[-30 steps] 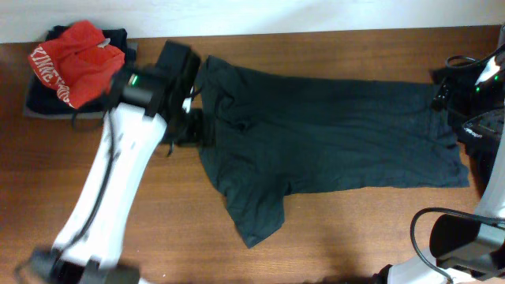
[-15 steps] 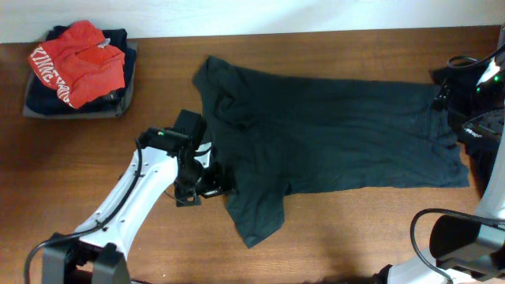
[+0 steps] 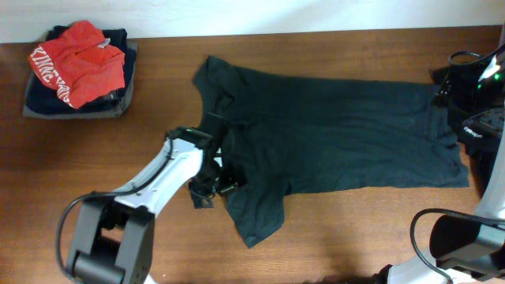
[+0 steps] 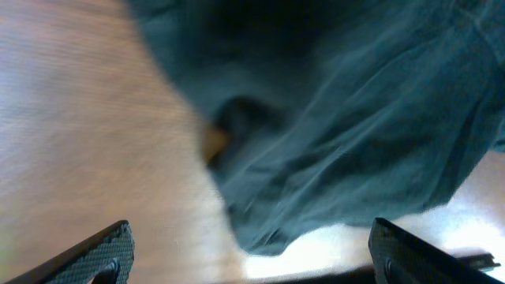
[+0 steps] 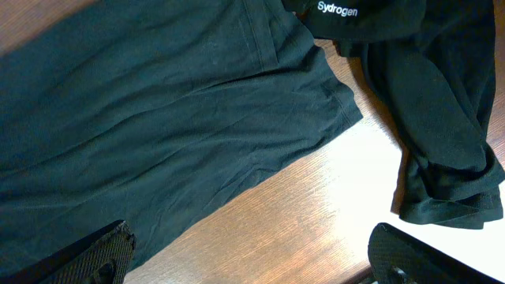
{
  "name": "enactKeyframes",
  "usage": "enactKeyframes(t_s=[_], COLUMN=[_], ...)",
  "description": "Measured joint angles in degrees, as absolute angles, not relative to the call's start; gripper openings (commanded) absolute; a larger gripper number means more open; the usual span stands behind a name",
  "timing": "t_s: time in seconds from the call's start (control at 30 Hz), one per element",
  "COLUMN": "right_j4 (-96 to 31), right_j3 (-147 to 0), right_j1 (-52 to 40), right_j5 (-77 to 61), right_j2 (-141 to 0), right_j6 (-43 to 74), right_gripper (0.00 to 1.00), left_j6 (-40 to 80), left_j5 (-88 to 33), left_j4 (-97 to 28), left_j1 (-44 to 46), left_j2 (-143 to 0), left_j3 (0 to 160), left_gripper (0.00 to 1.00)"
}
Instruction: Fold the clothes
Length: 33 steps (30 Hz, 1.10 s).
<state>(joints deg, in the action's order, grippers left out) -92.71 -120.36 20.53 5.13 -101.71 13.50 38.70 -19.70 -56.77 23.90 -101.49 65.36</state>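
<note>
The teal-grey T-shirt (image 3: 339, 130) lies spread flat in the middle of the table (image 3: 118, 150). Its body runs from 9 o'clock to 3 o'clock, and its lower sleeve (image 3: 256, 213) points toward 7 o'clock. The left gripper (image 4: 252, 256) hovers just over the shirt's 9 o'clock side, where the sleeve joins the body. Its fingers stand wide apart and nothing is between them. The left wrist view is blurred, but it shows wrinkled cloth and bare wood under the jaws. The right gripper (image 5: 252, 260) is at the 3 o'clock end, above the hem corner, also spread open and empty. Just beside that corner lies a crumpled black shirt (image 5: 418, 110) with small white lettering. At 10 o'clock, well apart, a red garment (image 3: 79, 55) rests on a dark folded pile (image 3: 47, 99). The T-shirt looks light, thin and limp, so it will probably sag and drag on the wood instead of keeping its shape. A pinch at an edge or seam, such as the sleeve end or a hem corner, seems the safest hold. A pinch in the flat middle would likely only bunch the cloth together.
</note>
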Motion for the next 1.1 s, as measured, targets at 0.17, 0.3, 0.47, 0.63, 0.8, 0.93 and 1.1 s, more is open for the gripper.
enactKeyframes(t_s=[0.17,0.3,0.47,0.63,0.8,0.93,1.1], right_j4=[-92.7,-92.7,-92.7,-92.8,-92.3,-90.4,-88.2], right_j3=[-120.4,-120.4,-120.4,-120.4,-120.3,-119.0,-114.8], right_j1=[20.5,20.5,20.5,20.5,20.7,22.3,29.1], right_j5=[5.1,5.1,5.1,5.1,5.1,4.9,2.8], right_j2=[-101.7,-101.7,-101.7,-101.7,-101.7,-101.6,-101.6], right_j6=[13.5,13.5,13.5,13.5,13.5,13.5,13.5], right_gripper=[0.99,0.99,0.99,0.99,0.99,0.99,0.99], left_j6=[39.6,40.1,40.2,40.3,40.3,40.5,40.4], left_j5=[-19.9,-20.2,-20.9,-21.0,-20.9,-20.6,-20.3], left_j4=[-55.6,-55.5,-54.5,-52.7,-50.9,-50.8,-50.4], left_j1=[24.6,24.3,24.3,23.6,23.5,23.5,23.5], left_j2=[-104.6,-106.3,-108.3,-108.6,-108.6,-108.6,-108.6], left_j3=[65.4,65.3,65.3,65.3,65.3,65.3,65.3], left_gripper=[0.95,0.94,0.9,0.79,0.69,0.38,0.16])
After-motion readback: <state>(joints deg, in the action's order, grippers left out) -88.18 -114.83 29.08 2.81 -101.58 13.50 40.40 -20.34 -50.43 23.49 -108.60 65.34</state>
